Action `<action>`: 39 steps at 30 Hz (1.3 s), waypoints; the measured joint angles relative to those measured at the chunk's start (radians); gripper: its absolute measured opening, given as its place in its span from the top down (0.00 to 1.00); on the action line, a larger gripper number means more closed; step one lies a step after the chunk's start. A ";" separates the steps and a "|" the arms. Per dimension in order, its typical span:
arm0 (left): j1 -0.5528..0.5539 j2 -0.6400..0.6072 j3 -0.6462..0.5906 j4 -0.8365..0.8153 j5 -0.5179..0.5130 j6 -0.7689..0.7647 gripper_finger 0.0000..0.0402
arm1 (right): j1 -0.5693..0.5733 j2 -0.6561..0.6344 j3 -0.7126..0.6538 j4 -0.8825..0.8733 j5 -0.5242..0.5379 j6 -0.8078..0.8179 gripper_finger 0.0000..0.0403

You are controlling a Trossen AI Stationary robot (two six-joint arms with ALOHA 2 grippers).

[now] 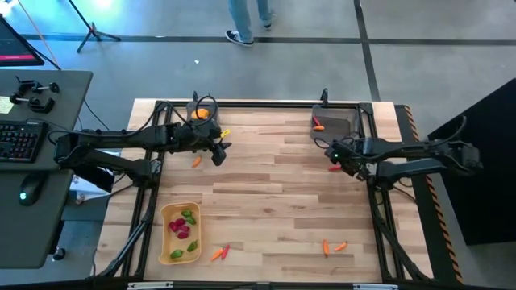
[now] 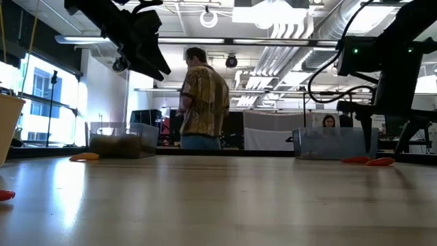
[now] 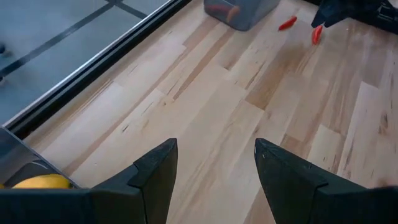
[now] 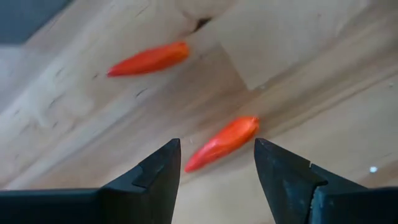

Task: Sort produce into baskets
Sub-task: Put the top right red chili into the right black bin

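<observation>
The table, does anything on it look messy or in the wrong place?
Yes. Toy produce lies loose on the table outside the baskets: orange pieces near the front edge, another by the left gripper. Nothing looks broken.

Bare table middle (image 1: 274, 189), tan tray (image 1: 167, 216) front-left, grey bins (image 1: 334, 122) along the far edge

We are in an open-plan lab or office — exposed ceiling ducts (image 2: 300, 41), desk keyboard (image 1: 20, 138) and mouse (image 1: 26, 193), a person (image 2: 203, 102) walking behind.
</observation>
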 joint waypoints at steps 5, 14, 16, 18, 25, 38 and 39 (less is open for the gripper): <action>0.000 0.000 0.000 0.000 0.000 0.000 0.50 | 0.000 0.071 0.000 0.021 -0.027 0.064 0.52; 0.000 0.000 0.000 -0.005 0.000 0.000 0.50 | 0.000 0.159 0.003 0.072 -0.036 0.042 0.68; 0.000 0.000 0.000 -0.009 0.000 0.000 0.50 | 0.000 0.158 0.003 0.073 -0.042 -0.002 0.80; 0.000 0.000 0.000 -0.013 0.000 0.000 0.50 | 0.001 0.158 0.012 0.076 -0.042 -0.060 0.93; 0.000 0.000 0.000 -0.040 0.000 -0.001 0.50 | 0.037 0.150 0.169 0.158 -0.004 -0.414 0.98; 0.000 0.000 0.000 -0.021 -0.004 -0.078 0.50 | -0.210 0.156 0.512 -0.151 0.361 -0.816 0.97; 0.000 0.000 0.000 -0.022 -0.004 -0.090 0.50 | -0.246 0.155 0.501 -0.146 0.339 -0.841 0.96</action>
